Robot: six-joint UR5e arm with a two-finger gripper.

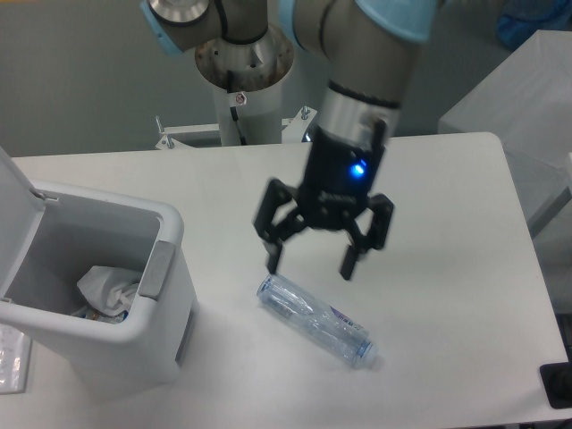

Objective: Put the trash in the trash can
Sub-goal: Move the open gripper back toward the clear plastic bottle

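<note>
White table (429,197) held bin (107,344) at 9 o'clock, tissue (105,288) inside. Bottle (315,319) lay at 6 o'clock. Gripper (308,266) hovered above, fingers wide. Best: straddle bottle mid-body, descend straight, close gently.

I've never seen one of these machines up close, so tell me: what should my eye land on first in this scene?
First, the gripper at centre, black with a glowing blue light, its fingers spread open well above a crushed clear bottle lying on the white table. Then, at the left, the white trash can with its lid flipped up and a crumpled tissue inside.
</note>
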